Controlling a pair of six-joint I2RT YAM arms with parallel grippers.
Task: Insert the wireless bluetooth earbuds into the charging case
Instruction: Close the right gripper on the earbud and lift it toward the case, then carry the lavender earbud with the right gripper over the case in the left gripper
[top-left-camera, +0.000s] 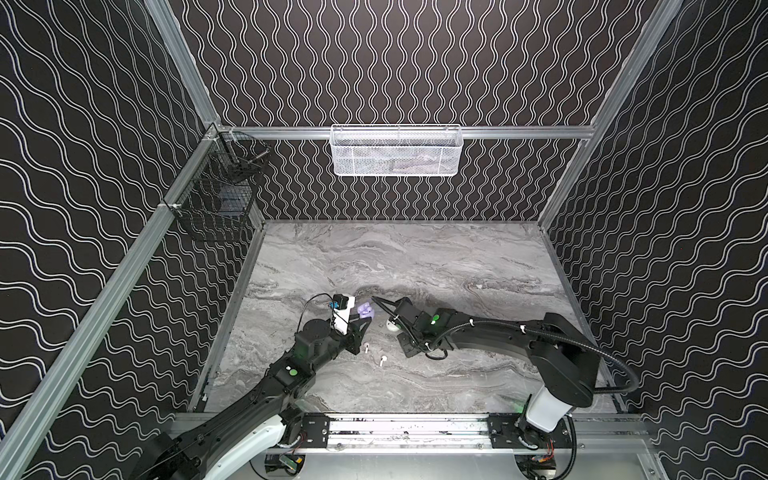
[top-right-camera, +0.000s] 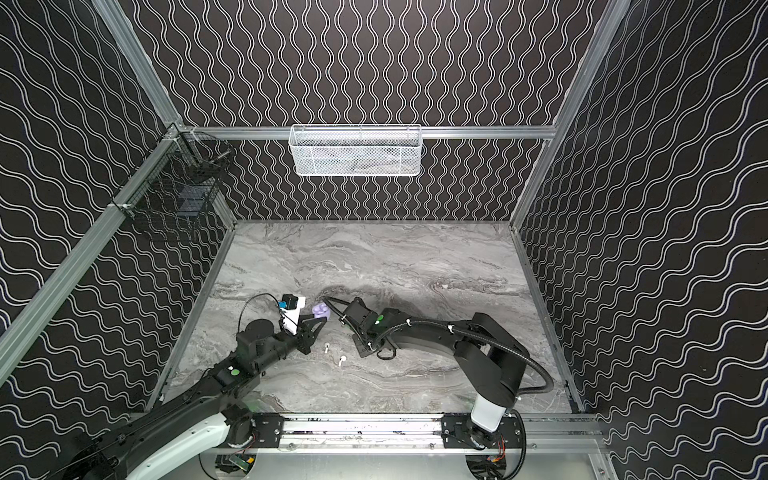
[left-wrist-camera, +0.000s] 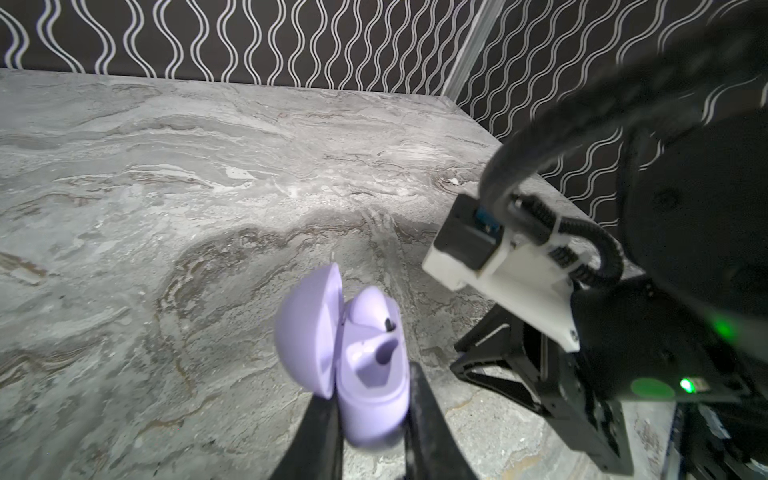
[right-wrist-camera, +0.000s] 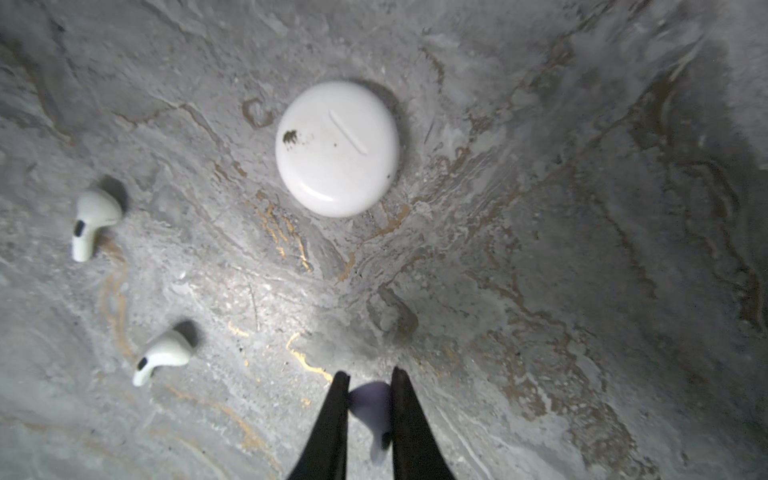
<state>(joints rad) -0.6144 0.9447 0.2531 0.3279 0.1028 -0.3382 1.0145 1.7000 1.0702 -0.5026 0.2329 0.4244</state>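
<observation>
Now, left gripper (left-wrist-camera: 370, 382): clamped on lilac charging case (left-wrist-camera: 368, 415), lid open
seated earbud (left-wrist-camera: 372, 307): lilac, in that case, just past the left fingertips
right gripper (right-wrist-camera: 370, 372): pinching second lilac earbud (right-wrist-camera: 372, 409)
white case (right-wrist-camera: 337, 147): closed, ahead of right gripper, apart
white earbuds (right-wrist-camera: 162, 355) (right-wrist-camera: 93, 220): loose on marble table (right-wrist-camera: 540, 249), beside right gripper

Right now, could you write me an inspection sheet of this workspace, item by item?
surface: grey marbled table, no spill seen.
job's things: open lilac case, one seated earbud inside, it seems; another lilac earbud gripped; shut white case and two white earbuds lying apart on the table.
clutter: nothing seen.
grippers: left gripper shut on the lilac case; right gripper shut on the lilac earbud.
cables: black hose on right arm; thin cable loop on left arm.
surroundings: white basket and black basket hung on the frame; patterned walls.
</observation>
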